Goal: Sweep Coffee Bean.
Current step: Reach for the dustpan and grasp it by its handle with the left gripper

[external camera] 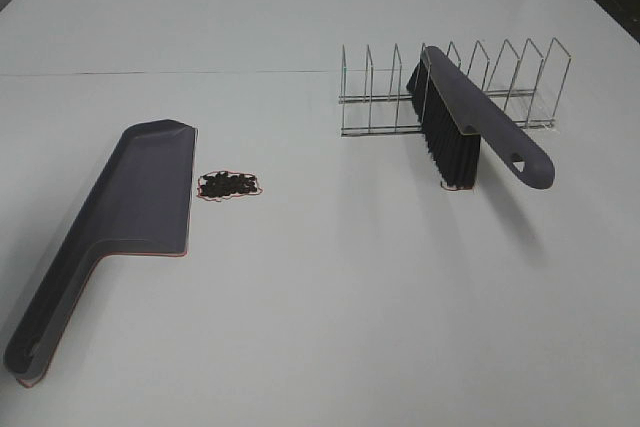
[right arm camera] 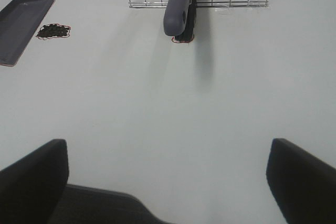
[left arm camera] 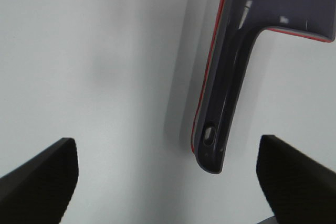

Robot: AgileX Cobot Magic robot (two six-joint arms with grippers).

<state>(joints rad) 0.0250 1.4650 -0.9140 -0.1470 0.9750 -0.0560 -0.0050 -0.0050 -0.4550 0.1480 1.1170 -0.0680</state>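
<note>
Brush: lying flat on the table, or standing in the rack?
Standing on its bristles: the brush sits in a slot of the wire rack, bristles down on the table, handle sticking out in front.

1 high view over the table (external camera: pixel 350 297); 2 low wrist views; dustpan (external camera: pixel 140 187) in all 3.

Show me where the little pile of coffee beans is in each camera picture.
Exterior high: the coffee beans lie left of centre, just right of the dustpan.
Left wrist: not in it; only the dustpan's handle end shows.
Right wrist: a small dark pile beside the dustpan's wide end.
Shared landmark: the dustpan.
</note>
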